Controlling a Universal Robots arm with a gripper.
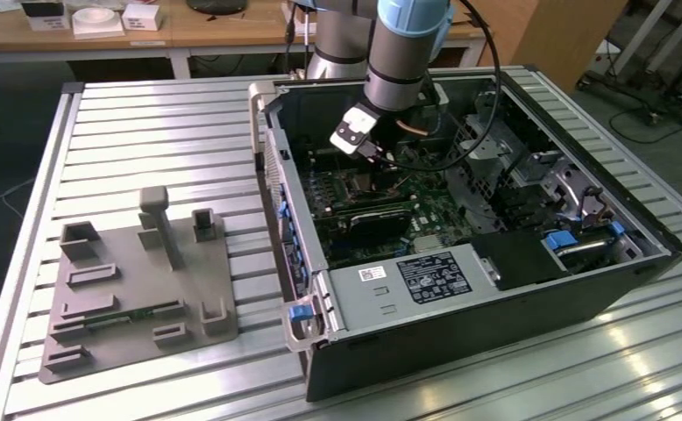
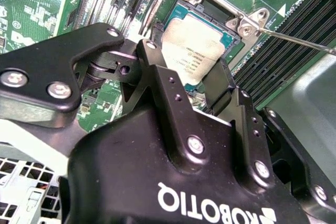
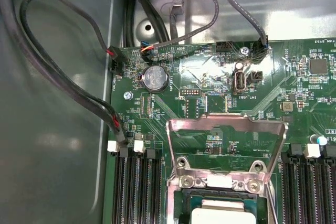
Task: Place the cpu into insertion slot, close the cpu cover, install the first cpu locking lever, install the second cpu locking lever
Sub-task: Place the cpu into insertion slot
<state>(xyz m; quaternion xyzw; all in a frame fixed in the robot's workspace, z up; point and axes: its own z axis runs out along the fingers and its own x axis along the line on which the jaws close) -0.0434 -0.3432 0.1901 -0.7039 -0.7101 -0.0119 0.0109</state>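
My gripper (image 1: 365,147) reaches down into the open computer case (image 1: 458,351), over the green board. In the second wrist view its two black fingers (image 2: 157,77) flank the cpu (image 2: 191,51), a flat square chip with a pale top, and appear shut on its edges. The cpu sits in or just above the insertion slot (image 2: 231,34), whose dark rim shows around it. In the first wrist view the cpu (image 3: 218,216) lies within the insertion slot (image 3: 181,208). The cpu cover (image 3: 226,124), a silvery frame, is flipped back open. A thin locking lever (image 2: 299,40) sticks out sideways, unlatched.
Long memory slots (image 3: 134,187) run on both sides of the socket. Black cables (image 3: 52,51) loop beside the board near a coin battery (image 3: 154,77). A grey fixture plate (image 1: 142,289) stands on the slatted table at the exterior view's left.
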